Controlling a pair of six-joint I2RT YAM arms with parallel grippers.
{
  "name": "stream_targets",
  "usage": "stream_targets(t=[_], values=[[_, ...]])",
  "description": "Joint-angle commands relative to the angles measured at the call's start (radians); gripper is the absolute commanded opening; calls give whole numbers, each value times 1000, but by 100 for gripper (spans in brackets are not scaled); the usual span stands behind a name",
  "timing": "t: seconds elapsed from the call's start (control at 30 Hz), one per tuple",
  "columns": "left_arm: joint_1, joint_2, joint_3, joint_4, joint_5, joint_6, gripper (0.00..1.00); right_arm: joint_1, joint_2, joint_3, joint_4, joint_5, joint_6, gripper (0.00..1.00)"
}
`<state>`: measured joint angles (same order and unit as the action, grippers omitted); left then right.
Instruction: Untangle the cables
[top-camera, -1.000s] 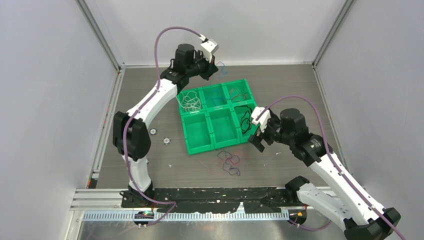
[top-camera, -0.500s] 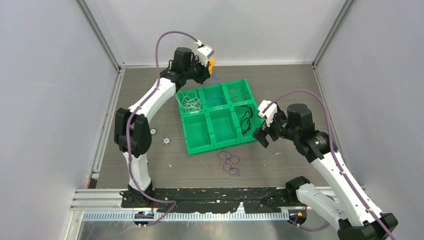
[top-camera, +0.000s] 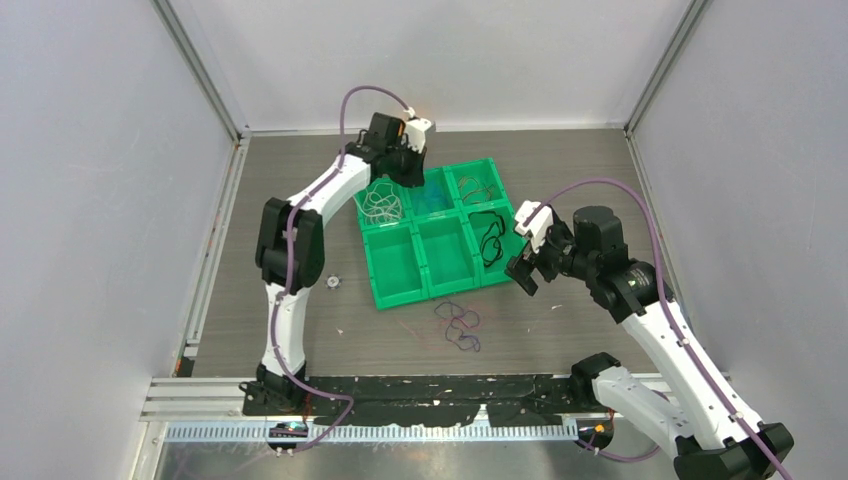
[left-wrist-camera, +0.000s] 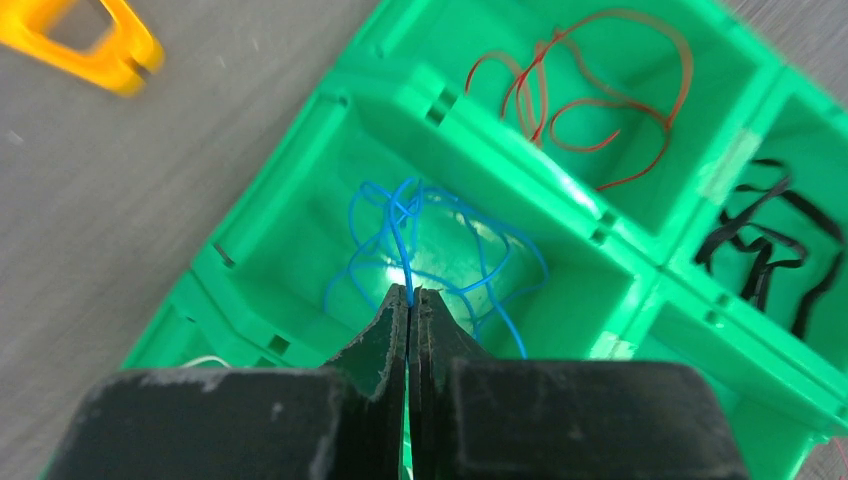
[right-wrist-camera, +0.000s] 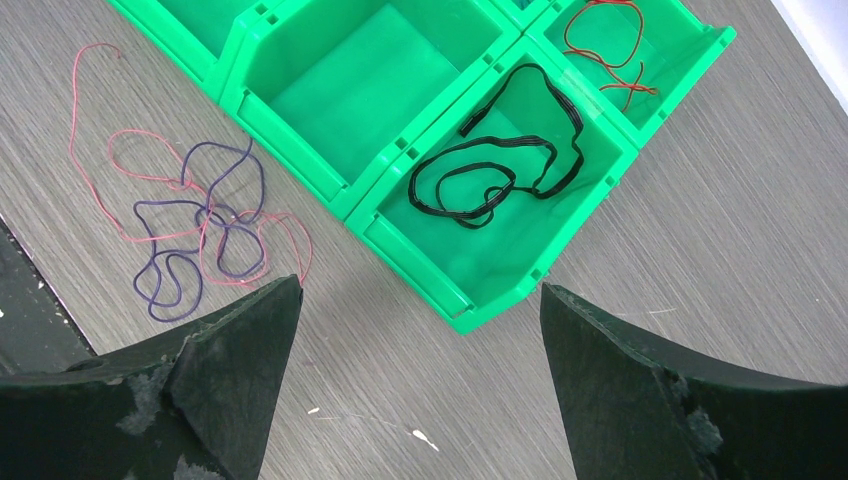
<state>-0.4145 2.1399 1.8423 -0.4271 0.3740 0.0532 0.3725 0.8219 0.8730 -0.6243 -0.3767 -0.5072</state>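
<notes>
The blue cable (left-wrist-camera: 400, 225) is in the far middle compartment of the green tray (left-wrist-camera: 500, 150), and one strand of it rises to the tips of my left claw (left-wrist-camera: 410, 297), which is pressed together and clamped on that strand above the compartment. The rest of the blue loops lie bunched on the compartment floor. In the far right compartment next to it lies the red cable (left-wrist-camera: 540, 90), loosely coiled, and in the far left one the white cable (top-camera: 380, 203). The black cable (right-wrist-camera: 500, 148) lies in the near right compartment in a few flat loops. On the surface just near the tray, a purple cable and a thin red one lie knotted together in a tangle (right-wrist-camera: 205, 215). My right claw (right-wrist-camera: 420, 287) hangs above the surface beside the tray's near right corner, its fingers wide apart and holding nothing. A yellow plastic piece (left-wrist-camera: 90, 40) lies on the surface beyond the tray's far edge.
</notes>
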Motion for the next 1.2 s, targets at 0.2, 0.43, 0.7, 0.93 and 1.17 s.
stream_targets(t=[0.2,0.43,0.7,0.93,1.17], values=[[-20,12,148,-148,40,-41,36,-11,21,10,-32,-50,-50,95],[-21,-222,147,-136,111,-85,76,-10,186,-13,-135,-70,-186,99],[9,-728,-308,26,180,39,99,67,239,-18,-105,-188,-124,95],[12,-1130,-692,101,176,74,99,346,314,-84,102,-81,-32,91],[13,-1265,-803,-28,141,117,100,460,562,-55,272,27,-14,80]])
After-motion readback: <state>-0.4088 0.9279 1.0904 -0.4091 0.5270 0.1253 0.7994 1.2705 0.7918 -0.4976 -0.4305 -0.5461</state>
